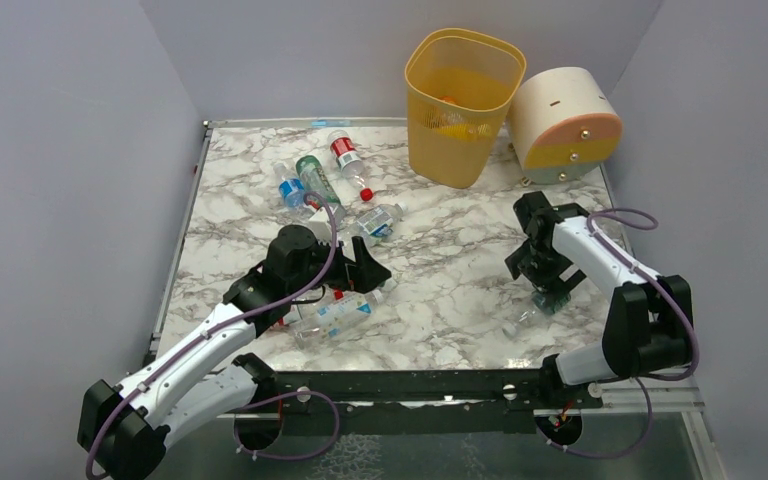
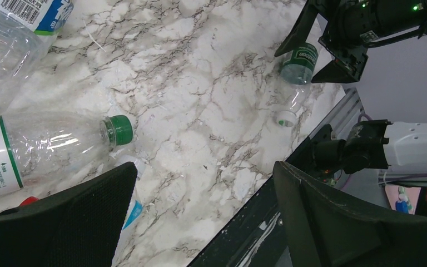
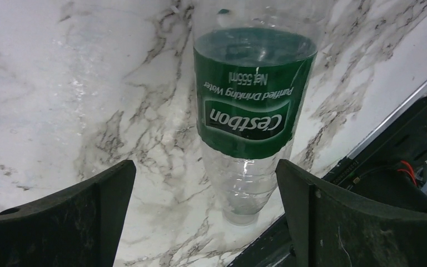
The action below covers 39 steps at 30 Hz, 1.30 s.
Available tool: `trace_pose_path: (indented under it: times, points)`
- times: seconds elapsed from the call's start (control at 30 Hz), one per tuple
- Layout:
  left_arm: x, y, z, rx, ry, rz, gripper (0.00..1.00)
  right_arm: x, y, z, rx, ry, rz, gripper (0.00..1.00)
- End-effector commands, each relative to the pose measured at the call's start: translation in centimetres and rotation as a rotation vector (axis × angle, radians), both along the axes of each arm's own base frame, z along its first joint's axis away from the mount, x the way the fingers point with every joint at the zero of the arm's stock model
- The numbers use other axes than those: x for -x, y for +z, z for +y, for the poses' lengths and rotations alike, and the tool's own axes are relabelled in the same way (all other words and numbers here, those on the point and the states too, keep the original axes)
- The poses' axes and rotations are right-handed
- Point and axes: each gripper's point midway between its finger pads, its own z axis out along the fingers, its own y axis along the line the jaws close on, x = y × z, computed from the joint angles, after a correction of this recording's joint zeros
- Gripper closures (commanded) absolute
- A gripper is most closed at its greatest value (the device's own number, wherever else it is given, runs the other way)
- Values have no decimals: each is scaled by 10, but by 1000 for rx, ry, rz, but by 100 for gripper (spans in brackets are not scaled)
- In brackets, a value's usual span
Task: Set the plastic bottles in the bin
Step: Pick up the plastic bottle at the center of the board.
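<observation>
I'm hovering the right hand (image 3: 204, 178), spread wide, over a clear green-labelled plastic bottle (image 3: 250, 111); the left hand (image 2: 205, 167) is gaping too.

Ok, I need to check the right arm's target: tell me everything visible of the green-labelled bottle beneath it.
The green-labelled bottle is clear, thin plastic, seemingly empty, with a dark green Cestbon label and a white cap. It lies on its side on the marble table near the front edge, cap toward that edge. The right gripper straddles it, jaws wide on either side, not touching it.
</observation>
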Motion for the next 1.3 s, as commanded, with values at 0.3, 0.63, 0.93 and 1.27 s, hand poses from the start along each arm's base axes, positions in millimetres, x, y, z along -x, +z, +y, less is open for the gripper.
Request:
trace_pose_path:
  times: [0.3, 0.63, 0.93, 1.27]
  points:
    - [5, 9, -3, 15, -43, -48, 1, 39, -31, 0, -4, -72, 136, 0]
    - [4, 9, -3, 11, -41, -45, 1, 43, -54, 8, -55, -42, 160, 15]
    - [2, 4, 1, -10, -21, -32, 1, 13, -36, 22, -106, 132, 1, 35]
    - [-5, -3, 0, -36, 8, 2, 1, 0, -12, 69, -187, 455, -213, 47]
